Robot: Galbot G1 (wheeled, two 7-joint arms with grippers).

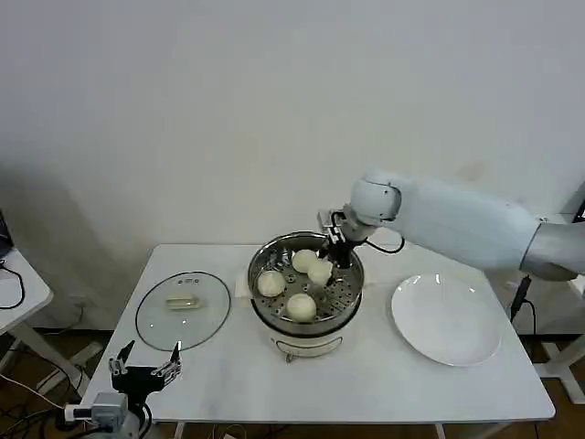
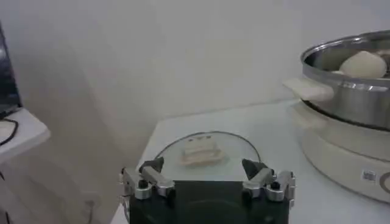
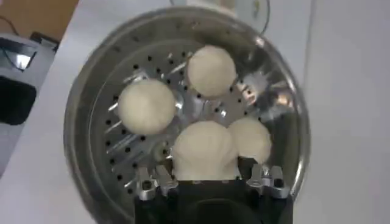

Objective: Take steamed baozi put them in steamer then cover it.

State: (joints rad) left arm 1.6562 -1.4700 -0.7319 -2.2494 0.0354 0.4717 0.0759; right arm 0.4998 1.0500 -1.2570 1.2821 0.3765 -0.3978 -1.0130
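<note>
My right gripper (image 3: 207, 182) hangs inside the steamer (image 1: 260, 297), fingers closed around the fourth baozi (image 3: 204, 149); three sit beyond. Next: release, withdraw. My left gripper (image 1: 144, 369) waits open before the glass cover (image 1: 206, 315).

The round stainless-steel steamer on its cream-white base (image 1: 306, 302) stands mid-surface on the white surface (image 1: 366, 384). Four small cream-white steamed baozi (image 1: 301, 306) lie in its perforated basket. The round clear glass cover with a cream bar handle (image 1: 183, 309) lies flat to its left; the flat round white plate (image 1: 446, 320) lies to its right.
</note>
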